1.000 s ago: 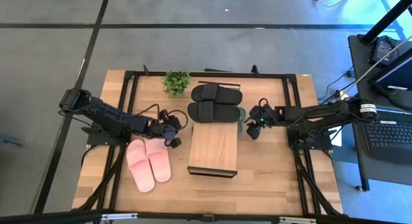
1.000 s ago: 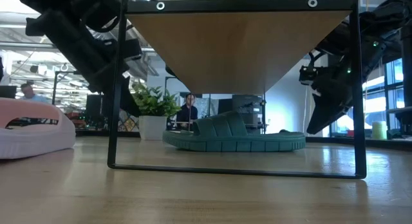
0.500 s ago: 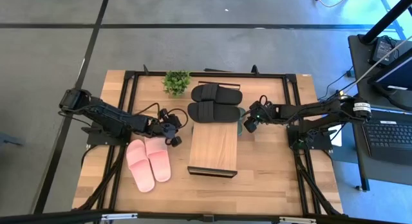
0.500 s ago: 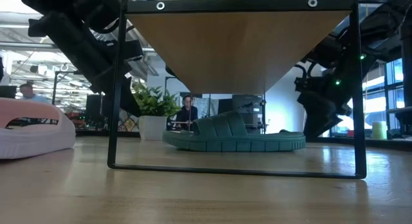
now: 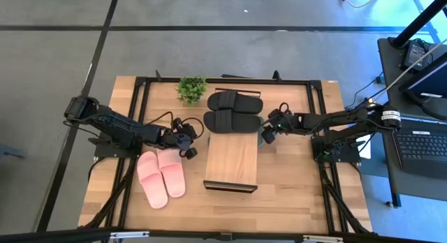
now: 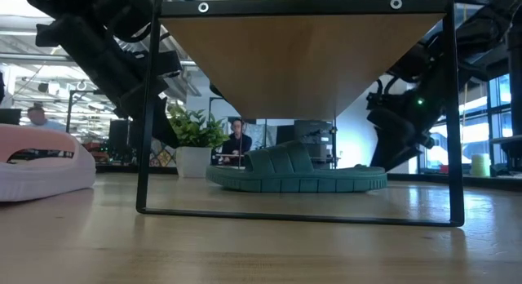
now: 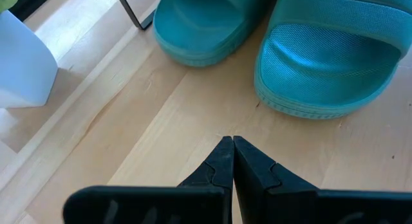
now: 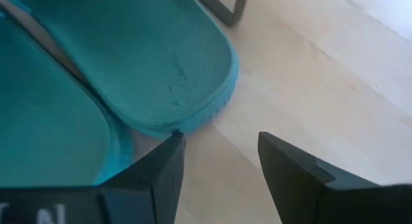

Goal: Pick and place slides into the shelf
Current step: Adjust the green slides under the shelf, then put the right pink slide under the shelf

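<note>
The shelf [image 5: 231, 161] stands near the middle of the table, its plank top running from near the far edge toward the near edge. Under its far end lie the dark green slides [image 6: 298, 171], side by side on the table; from above only a sliver of one shows at the shelf's right side [image 5: 261, 135]. The black slides [image 5: 233, 110] sit on the shelf's far end, one behind the other, and a small potted plant [image 5: 192, 88] stands to their left near the far edge. The pale pink slides [image 5: 161, 177] lie as a pair left of the shelf, closer to the near-left part of the table.

The right end effector [image 5: 267, 133] reaches in from the right edge to the shelf's right side, low over the table, its fingers [image 8: 293, 176] spread apart with nothing between them; one green slide's rounded end [image 8: 154, 63] lies just ahead of the fingers, apart from them. The left end effector [image 5: 188, 151] hangs at the shelf's left side, just beyond the pink pair, its fingers [image 7: 225, 163] pressed together and empty, pointing at the green slides [image 7: 322, 56] a little way off.

Across the room, seen under the shelf, a person [image 6: 237, 142] sits.
</note>
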Tool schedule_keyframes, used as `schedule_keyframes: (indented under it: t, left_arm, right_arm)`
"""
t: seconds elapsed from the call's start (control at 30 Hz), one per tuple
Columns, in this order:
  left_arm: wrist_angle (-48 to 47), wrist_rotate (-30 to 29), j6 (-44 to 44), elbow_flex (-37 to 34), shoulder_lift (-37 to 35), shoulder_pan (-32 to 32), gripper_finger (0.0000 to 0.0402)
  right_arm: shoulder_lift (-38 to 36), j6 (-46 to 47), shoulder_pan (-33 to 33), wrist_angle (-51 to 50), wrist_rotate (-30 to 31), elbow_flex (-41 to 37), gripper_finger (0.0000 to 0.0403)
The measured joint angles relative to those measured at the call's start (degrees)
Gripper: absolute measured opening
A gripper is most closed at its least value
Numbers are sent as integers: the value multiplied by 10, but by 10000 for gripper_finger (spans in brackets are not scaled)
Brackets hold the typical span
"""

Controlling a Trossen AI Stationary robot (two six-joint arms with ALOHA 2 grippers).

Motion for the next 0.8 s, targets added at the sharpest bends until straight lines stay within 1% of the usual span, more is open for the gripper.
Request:
schedule_keyframes:
  t: [0.23, 0.5, 0.57, 0.67, 0.8]
  left_arm:
    - [0, 0, 0, 0, 0, 0, 4]
    - [-1, 5, -7, 0, 0, -6, 4]
    - [-3, 5, -26, 0, -3, -10, 4]
    - [-2, 7, -50, 0, -17, -21, 4]
    - [1, 55, -54, 0, -37, -44, 4]
  right_arm:
    - [0, 0, 0, -5, -14, 0, 199]
    - [-11, 19, 0, -16, -50, 0, 199]
    - [-26, 21, 1, -33, -65, 0, 199]
    - [-60, 51, 8, -50, -79, 0, 199]
    - [-113, 84, 26, -60, -83, 0, 199]
